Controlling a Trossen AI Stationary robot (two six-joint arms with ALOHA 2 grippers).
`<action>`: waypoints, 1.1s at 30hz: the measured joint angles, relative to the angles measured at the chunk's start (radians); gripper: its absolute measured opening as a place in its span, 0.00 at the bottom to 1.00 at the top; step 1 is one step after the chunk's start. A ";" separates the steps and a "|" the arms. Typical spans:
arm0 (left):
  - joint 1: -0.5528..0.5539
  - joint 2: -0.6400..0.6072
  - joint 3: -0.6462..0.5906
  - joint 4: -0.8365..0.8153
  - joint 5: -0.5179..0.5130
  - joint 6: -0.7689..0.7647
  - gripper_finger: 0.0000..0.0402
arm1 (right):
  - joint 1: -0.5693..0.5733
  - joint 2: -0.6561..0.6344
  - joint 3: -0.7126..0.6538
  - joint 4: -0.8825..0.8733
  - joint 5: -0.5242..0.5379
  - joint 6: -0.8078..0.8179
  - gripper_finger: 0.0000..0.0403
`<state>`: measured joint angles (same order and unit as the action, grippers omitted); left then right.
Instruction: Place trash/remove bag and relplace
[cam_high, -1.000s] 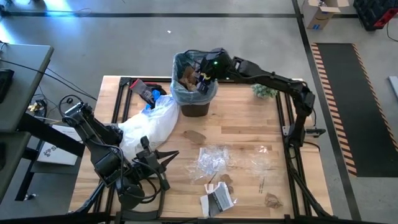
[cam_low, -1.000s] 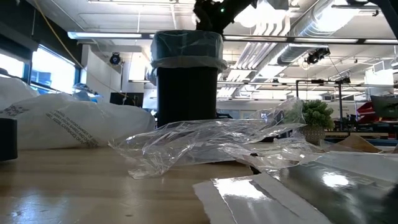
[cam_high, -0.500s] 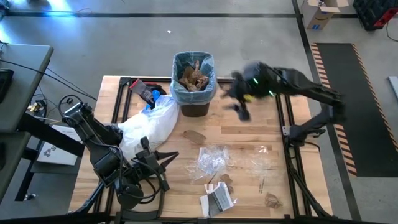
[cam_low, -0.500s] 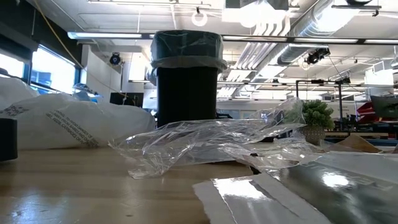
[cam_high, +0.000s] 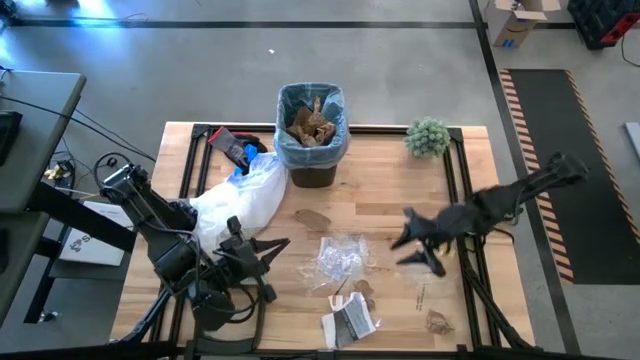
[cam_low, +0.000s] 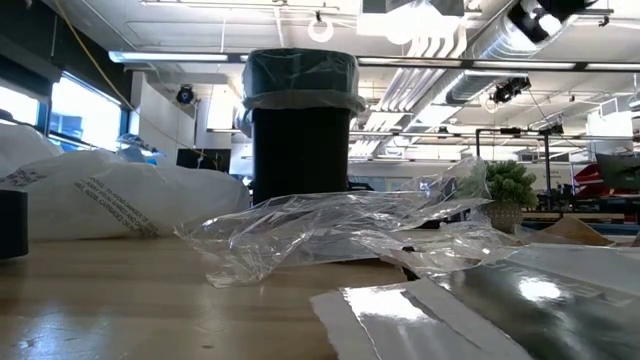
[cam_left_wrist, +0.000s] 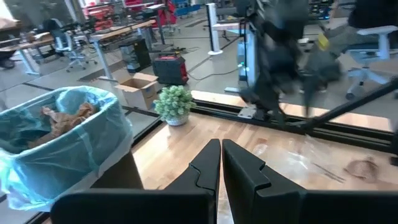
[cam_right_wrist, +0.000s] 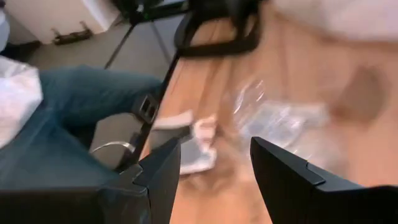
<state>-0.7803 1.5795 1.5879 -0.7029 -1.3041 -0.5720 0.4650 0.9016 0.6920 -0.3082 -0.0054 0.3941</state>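
Trash (cam_high: 343, 258) scattered just beside right gripper (cam_high: 415, 250), jaws spread, empty; collecting step under way, next needs descent onto wrapper (cam_high: 420, 262)

Right arm (cam_high: 470, 220) blurred; bin (cam_low: 300, 130) base hidden.

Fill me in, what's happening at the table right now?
The right gripper hangs open and empty over the table's right side, above the clear wrappers and other loose trash. The bin, lined with the blue bag, already holds brown paper scraps. The left gripper waits shut at the front left.
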 joint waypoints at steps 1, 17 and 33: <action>0.011 -0.001 0.000 0.000 0.000 0.000 0.00 | 0.030 0.001 -0.051 0.061 0.017 0.022 0.45; 0.155 -0.004 0.000 0.005 0.256 0.000 0.00 | 0.208 0.220 -0.295 0.619 0.202 0.081 0.47; 0.134 -0.001 0.000 0.006 0.279 0.009 0.00 | 0.117 0.546 0.074 0.177 0.141 -0.253 0.78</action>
<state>-0.6467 1.5781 1.5883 -0.6971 -1.0250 -0.5627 0.5819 1.4474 0.7660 -0.1309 0.1360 0.1413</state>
